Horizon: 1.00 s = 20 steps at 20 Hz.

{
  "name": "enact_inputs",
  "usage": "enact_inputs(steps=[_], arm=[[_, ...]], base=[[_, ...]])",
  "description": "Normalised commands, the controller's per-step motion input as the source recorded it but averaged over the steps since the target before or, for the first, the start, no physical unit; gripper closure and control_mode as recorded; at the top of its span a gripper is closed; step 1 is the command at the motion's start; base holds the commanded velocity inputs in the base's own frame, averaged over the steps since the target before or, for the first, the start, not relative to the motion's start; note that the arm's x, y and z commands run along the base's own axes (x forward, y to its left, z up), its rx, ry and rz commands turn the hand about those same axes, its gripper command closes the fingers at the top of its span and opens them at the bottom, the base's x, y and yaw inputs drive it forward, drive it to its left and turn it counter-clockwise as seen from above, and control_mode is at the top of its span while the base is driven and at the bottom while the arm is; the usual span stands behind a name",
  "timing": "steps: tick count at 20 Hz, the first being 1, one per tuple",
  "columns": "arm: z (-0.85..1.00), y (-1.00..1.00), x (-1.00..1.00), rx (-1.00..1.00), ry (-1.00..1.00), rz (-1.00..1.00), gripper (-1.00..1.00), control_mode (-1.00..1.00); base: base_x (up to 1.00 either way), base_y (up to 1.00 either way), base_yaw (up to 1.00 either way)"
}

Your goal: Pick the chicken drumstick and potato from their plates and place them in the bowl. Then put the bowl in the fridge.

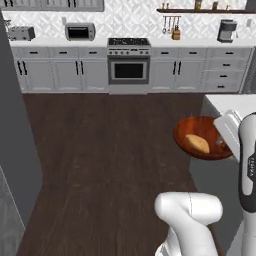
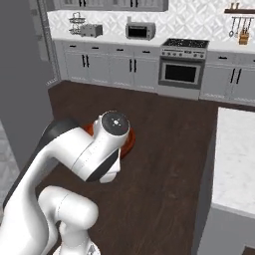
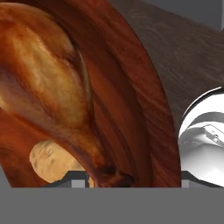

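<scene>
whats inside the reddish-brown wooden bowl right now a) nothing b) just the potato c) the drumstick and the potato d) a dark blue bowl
c, the hand view shows the reddish-brown cooked chicken drumstick and the small tan potato both lying inside the glossy reddish-brown wooden bowl, and the left base view shows that bowl carried above the dark wood floor.
</scene>
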Motion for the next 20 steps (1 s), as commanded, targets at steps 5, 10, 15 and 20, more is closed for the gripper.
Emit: enact_inputs(steps=[5,10,15,20], arm=[[0.0,0.0,0.0,0.0,0.0,0.0,1.0,1.0],[0.0,0.0,0.0,0.0,0.0,0.0,1.0,1.0],[0.0,0.0,0.0,0.0,0.0,0.0,1.0,1.0],[0.0,0.0,0.0,0.0,0.0,0.0,1.0,1.0]], base=[[1.0,0.87,0.0],[1.0,-0.09,0.07],[1.0,-0.47,0.19],[1.0,-0.77,0.39]])
